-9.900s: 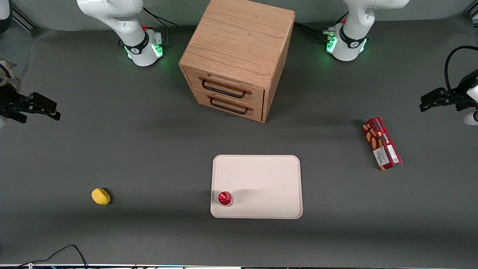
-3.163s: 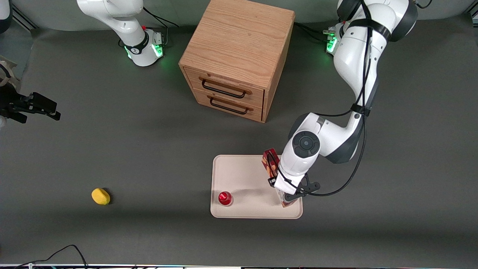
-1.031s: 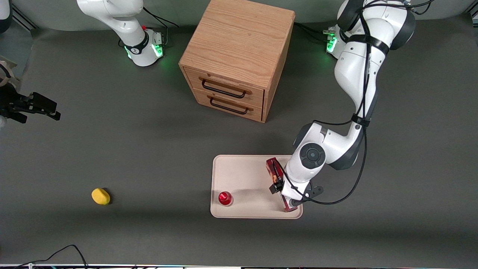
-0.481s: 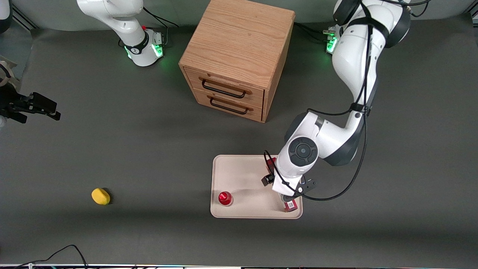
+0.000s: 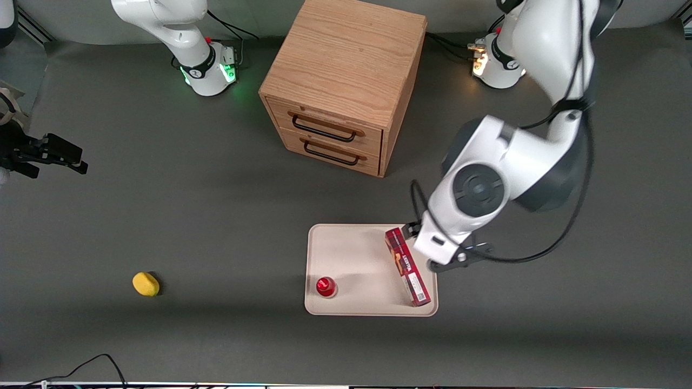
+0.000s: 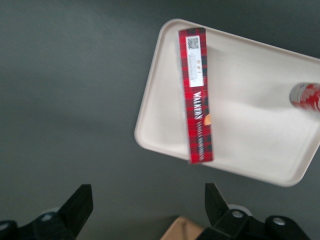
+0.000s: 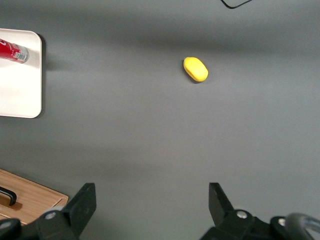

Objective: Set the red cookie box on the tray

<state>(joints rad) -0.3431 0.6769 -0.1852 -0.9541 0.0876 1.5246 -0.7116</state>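
Dark grey tabletop (image 5: 216,216): box delivered.
Long red cookie box (image 5: 407,267) lies in cream rimmed tray (image 5: 357,254); claw (image 6: 147,212) spread, empty, above.

Left arm reaches out from its base, elbow bent, forearm angled downward toward the front camera. Wrist housing faces up at the front camera and hides most of the gripper (image 5: 451,259) beneath it. In the wrist view, the two fingers (image 6: 80,207) stand wide apart with nothing between them. Gripper hangs raised, clear of any contact.
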